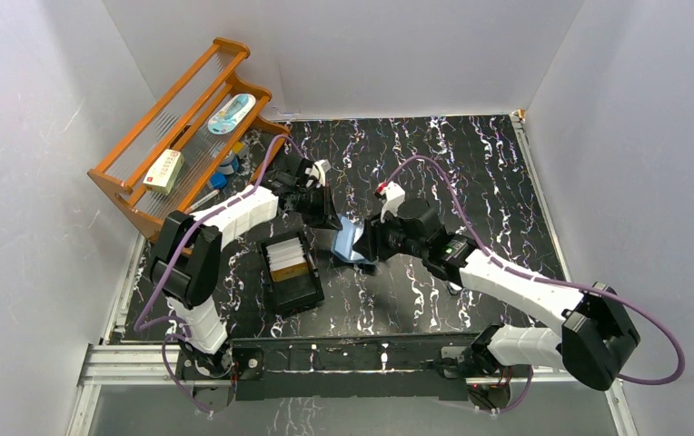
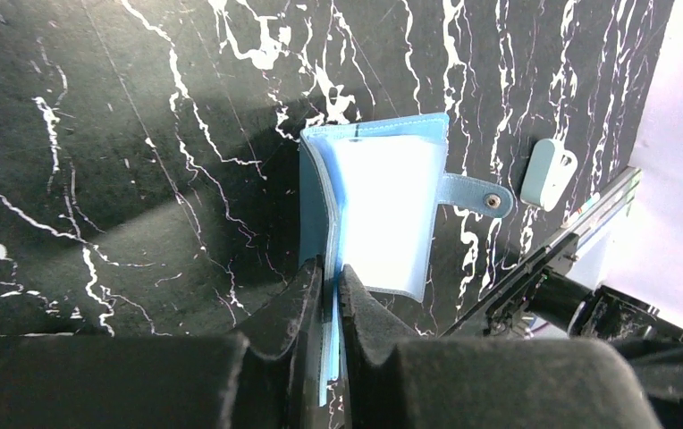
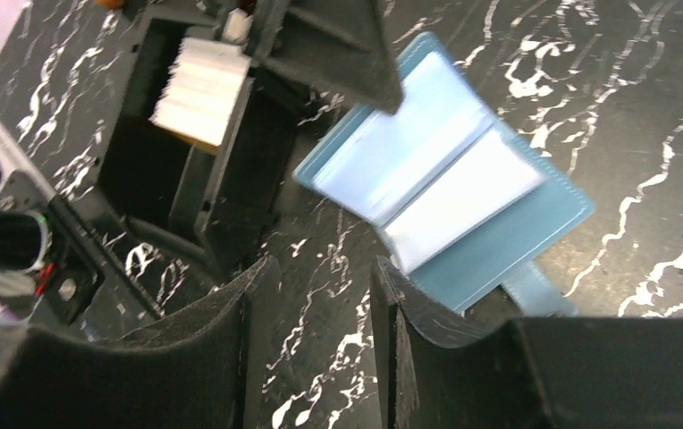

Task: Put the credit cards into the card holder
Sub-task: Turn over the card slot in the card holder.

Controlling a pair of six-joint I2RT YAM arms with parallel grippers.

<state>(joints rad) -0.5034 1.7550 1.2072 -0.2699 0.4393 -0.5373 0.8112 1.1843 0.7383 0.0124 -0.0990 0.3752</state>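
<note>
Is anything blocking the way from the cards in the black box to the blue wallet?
Only the box's own wall. The table between them is bare, and the left end effector pinches the wallet's edge.

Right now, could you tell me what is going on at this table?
The left gripper is pinching one edge of the open teal wallet. The right gripper is open and empty, right beside the wallet. The cards sit stacked in the black box, and neither gripper holds one.
</note>
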